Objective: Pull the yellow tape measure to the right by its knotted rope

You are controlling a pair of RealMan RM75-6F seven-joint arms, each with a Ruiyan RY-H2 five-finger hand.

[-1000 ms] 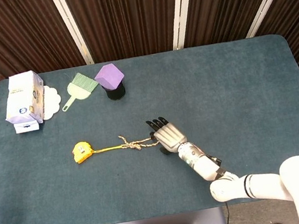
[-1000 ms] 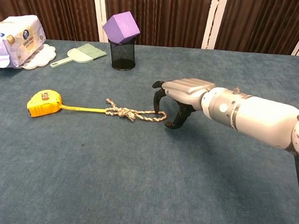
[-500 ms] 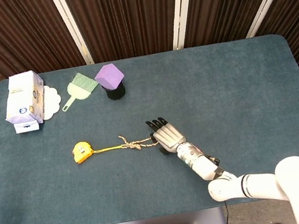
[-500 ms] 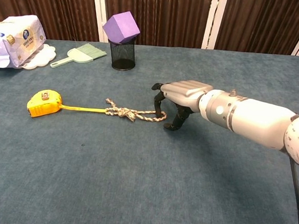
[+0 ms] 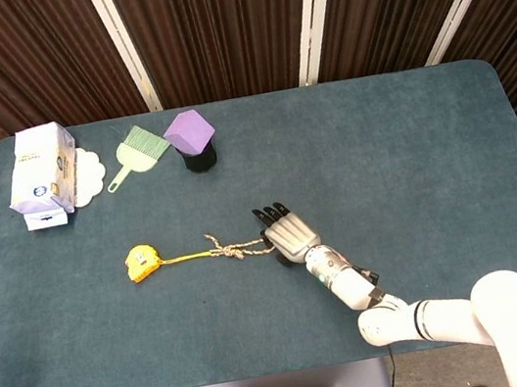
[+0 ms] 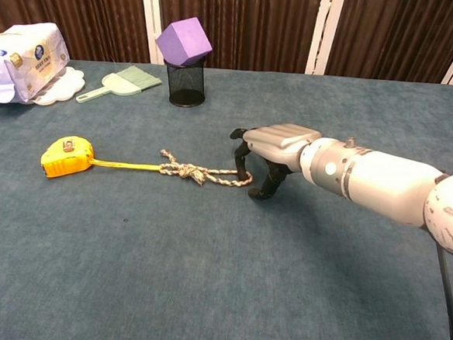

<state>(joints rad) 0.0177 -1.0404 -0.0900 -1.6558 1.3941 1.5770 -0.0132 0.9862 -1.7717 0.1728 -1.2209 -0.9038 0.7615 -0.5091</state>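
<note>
Rope end under the fingers

The right hand [image 6: 268, 153] is covering the rope's [image 6: 203, 172] three-o'clock end (grip unclear).

One tape measure [image 5: 140, 262], one rope [image 5: 238, 249], one brush [image 5: 138, 150], one cube [image 5: 188, 131] (on cup [image 5: 199, 160]), one tissue pack [image 5: 41, 171].

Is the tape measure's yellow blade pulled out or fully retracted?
Pulled out: a yellow strip runs from the tape measure across the table to the knotted rope.
</note>
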